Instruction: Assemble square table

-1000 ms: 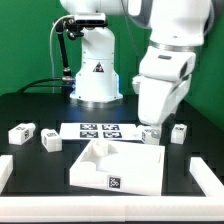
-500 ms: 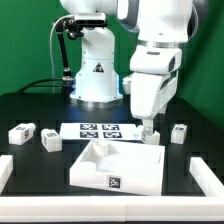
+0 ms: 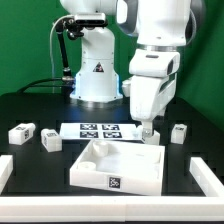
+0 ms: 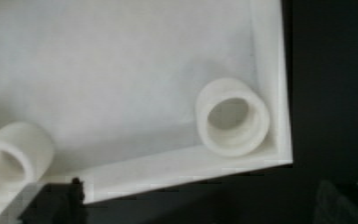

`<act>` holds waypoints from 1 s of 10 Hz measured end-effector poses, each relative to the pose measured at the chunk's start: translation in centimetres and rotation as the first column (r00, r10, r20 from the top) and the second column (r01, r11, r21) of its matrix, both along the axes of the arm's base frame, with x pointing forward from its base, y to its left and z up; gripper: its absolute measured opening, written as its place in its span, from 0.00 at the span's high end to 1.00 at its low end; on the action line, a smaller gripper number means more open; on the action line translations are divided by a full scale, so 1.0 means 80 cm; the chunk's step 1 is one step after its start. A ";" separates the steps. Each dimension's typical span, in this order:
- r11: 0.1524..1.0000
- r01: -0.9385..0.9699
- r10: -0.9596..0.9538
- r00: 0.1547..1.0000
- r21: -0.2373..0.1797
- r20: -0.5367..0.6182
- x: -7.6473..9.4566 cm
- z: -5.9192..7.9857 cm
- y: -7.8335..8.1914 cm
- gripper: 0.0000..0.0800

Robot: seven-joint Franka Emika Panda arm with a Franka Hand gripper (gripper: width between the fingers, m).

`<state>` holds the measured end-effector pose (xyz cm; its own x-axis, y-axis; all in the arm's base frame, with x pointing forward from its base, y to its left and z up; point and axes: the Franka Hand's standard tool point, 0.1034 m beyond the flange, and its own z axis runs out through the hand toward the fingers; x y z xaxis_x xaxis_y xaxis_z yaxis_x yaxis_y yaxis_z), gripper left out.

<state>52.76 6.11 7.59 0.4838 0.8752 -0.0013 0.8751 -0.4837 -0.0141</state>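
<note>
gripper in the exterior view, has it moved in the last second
Yes: the gripper has shifted a little toward the exterior view's left, judged against the fixed marker board.

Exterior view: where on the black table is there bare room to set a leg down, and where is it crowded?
Free: the black table on the exterior view's left, between the two legs and the slab; also on its right, between slab and rail. Crowded: the slab's far corner, where the open gripper, marker board and a leg crowd in.
</note>
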 end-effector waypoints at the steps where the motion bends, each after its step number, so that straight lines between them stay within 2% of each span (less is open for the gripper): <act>1: 1.000 0.000 0.000 1.000 0.001 0.000 -0.003 -0.003 0.000 0.19; 7: 1.000 0.002 -0.002 1.000 0.009 -0.003 -0.026 -0.031 -0.001 0.19; 8: 1.000 0.003 -0.003 1.000 0.010 -0.004 -0.028 -0.036 -0.004 0.19; 10: 1.000 -0.004 0.004 1.000 0.008 -0.006 -0.034 -0.051 -0.023 0.19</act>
